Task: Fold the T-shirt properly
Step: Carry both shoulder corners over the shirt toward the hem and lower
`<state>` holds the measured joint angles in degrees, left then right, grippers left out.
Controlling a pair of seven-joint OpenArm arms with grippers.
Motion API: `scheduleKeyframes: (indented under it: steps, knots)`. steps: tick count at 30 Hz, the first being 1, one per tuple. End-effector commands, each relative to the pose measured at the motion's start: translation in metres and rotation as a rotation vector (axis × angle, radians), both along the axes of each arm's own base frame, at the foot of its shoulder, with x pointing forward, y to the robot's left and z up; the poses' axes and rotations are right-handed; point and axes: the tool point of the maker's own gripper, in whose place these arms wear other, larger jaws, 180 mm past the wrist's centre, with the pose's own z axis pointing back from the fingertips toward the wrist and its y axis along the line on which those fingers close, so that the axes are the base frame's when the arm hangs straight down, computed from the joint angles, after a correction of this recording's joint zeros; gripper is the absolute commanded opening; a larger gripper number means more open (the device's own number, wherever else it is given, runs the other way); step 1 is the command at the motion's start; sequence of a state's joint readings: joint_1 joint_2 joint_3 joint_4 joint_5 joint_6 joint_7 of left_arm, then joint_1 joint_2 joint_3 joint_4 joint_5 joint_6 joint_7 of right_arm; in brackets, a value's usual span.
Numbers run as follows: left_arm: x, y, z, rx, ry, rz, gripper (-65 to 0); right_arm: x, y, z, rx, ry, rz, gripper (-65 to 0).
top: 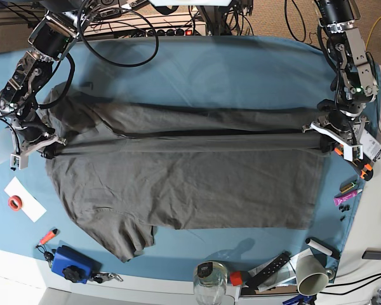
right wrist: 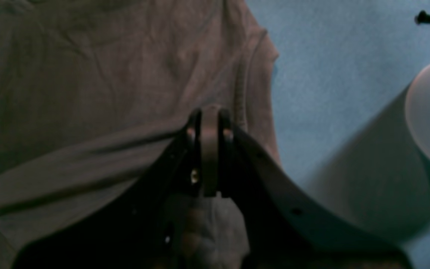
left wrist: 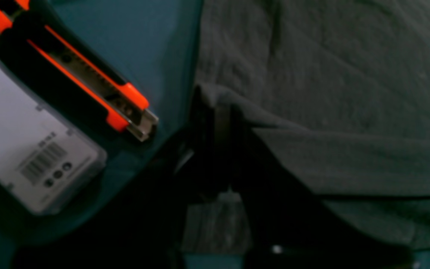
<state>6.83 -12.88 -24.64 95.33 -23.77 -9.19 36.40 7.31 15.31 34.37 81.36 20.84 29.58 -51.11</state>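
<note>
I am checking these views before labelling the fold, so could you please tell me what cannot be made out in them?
- Dark charcoal-grey cotton T-shirt: collar and inner print not visible in the base view; fabric folded over.
- Left gripper: fingertips buried in cloth in the left wrist view.
- Right gripper: dark, blurred in the right wrist view.
- White barcode label: text blurred, cut by the left edge.
- Orange-and-black utility knife: top cut off.
</note>
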Motion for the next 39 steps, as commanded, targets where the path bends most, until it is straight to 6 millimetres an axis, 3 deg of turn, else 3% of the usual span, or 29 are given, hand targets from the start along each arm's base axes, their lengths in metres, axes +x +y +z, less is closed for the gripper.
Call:
scheduleKeyframes:
  steps: [1, 14, 21, 28, 34, 39]
  knots:
    - [0.008, 0.008, 0.015, 0.027, -0.047, 0.009, -65.0, 0.011, -0.015, 0.026, -0.044, -0.075, -0.018, -65.0]
    - [0.033, 0.006, 0.039, 0.016, -0.122, 0.000, -65.0, 0.022, -0.020, 0.034, -0.053, -0.115, -0.040, -65.0]
    - [0.034, 0.008, 0.019, -0.007, -0.081, 0.001, -65.0, 0.038, -0.016, 0.003, 0.072, -0.063, -0.067, -65.0]
    - [0.046, 0.010, 0.020, -0.033, -0.088, 0.009, -65.0, 0.042, -0.020, 0.006, 0.054, -0.080, -0.072, -65.0]
    - [0.057, -0.006, 0.012, -0.074, -0.086, -0.086, -65.0, 0.041, -0.022, 0.007, 0.041, -0.077, -0.074, -65.0]
    - [0.061, -0.004, 0.012, -0.081, -0.088, -0.079, -65.0, 0.042, -0.022, 0.008, 0.040, -0.085, -0.075, -65.0]
